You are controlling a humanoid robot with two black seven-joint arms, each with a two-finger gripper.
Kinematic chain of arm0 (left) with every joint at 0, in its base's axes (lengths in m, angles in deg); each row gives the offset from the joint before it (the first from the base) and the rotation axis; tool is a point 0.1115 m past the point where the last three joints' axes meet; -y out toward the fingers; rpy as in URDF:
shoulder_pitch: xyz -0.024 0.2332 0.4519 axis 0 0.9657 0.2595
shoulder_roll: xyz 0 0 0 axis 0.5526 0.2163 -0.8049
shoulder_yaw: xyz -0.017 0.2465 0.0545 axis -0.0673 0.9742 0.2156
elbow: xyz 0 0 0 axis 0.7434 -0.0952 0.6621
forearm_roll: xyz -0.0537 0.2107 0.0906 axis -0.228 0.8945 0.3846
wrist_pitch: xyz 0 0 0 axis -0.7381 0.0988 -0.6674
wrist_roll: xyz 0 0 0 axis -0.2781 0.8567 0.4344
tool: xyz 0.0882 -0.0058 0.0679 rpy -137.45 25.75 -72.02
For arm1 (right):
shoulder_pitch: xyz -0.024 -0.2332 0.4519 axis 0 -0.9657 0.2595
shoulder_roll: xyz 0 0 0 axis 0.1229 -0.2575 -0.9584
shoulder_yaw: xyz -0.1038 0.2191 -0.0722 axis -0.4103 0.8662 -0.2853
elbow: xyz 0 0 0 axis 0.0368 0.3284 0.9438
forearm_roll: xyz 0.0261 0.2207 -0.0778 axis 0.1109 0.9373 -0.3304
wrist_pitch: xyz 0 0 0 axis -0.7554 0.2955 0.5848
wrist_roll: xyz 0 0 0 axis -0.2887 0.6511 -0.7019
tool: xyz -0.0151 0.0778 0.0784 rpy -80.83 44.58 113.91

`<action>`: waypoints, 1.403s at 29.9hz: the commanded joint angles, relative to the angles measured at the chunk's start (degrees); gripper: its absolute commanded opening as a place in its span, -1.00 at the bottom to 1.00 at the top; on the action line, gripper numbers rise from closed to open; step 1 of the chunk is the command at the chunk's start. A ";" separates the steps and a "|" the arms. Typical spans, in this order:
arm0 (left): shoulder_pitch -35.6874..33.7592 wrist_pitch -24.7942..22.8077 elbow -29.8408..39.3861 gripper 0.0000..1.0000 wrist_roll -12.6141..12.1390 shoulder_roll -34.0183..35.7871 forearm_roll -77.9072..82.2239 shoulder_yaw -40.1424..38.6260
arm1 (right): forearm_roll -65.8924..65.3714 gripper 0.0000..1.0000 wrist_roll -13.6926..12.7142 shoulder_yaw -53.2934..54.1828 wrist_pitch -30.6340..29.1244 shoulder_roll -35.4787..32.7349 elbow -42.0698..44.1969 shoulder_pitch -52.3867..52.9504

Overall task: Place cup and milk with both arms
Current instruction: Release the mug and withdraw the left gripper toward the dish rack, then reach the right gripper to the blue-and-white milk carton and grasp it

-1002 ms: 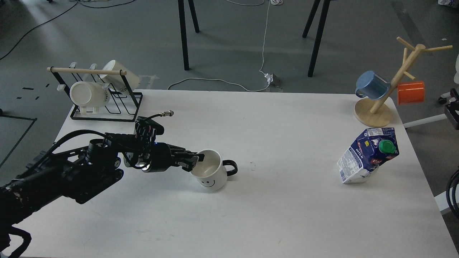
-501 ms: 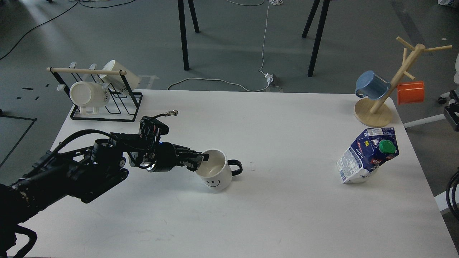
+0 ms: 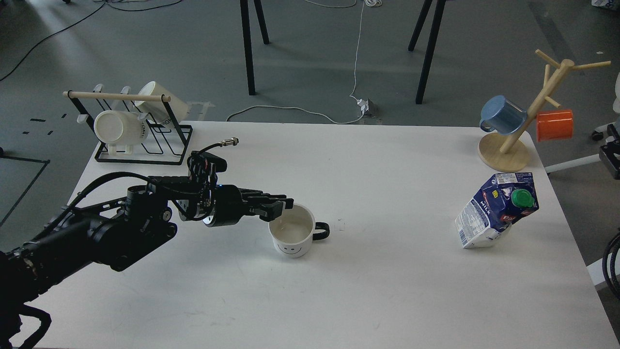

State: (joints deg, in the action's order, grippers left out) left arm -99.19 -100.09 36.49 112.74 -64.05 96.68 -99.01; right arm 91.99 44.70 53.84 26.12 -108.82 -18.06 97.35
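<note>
Cream-white ceramic, the smiley mug point(image 3: 292, 234) was stood upright on the white table point(image 3: 368, 291), left of centre, its black handle turned right. The left gripper point(image 3: 277, 209) was seen at its rim; its grip could not be told. The dented milk carton point(image 3: 497, 209) was found standing far right

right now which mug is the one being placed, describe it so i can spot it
On the white table, left of centre, the left gripper sits at the rim of the cup. Unlike the lettered cream mugs in the wire rack, it has a black handle and smiley face.
</note>
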 commanded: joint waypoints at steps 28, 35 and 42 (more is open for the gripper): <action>13.90 -13.32 0.68 0.84 0.00 22.97 -70.98 -23.04 | -0.16 0.97 -0.96 1.59 0.00 -2.45 -6.17 -3.84; 15.49 -13.32 0.51 0.88 0.00 22.71 -70.98 -23.04 | 16.81 0.97 -7.64 1.94 0.00 -5.36 -9.42 -18.44; 15.75 -13.32 0.16 0.89 0.00 22.45 -70.72 -22.51 | 19.64 0.97 -10.72 0.88 0.00 -3.08 -19.34 -32.24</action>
State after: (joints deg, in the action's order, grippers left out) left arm -83.52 -113.41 36.85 112.73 -41.55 25.84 -121.84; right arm 111.50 34.42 55.02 26.12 -113.38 -32.92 70.14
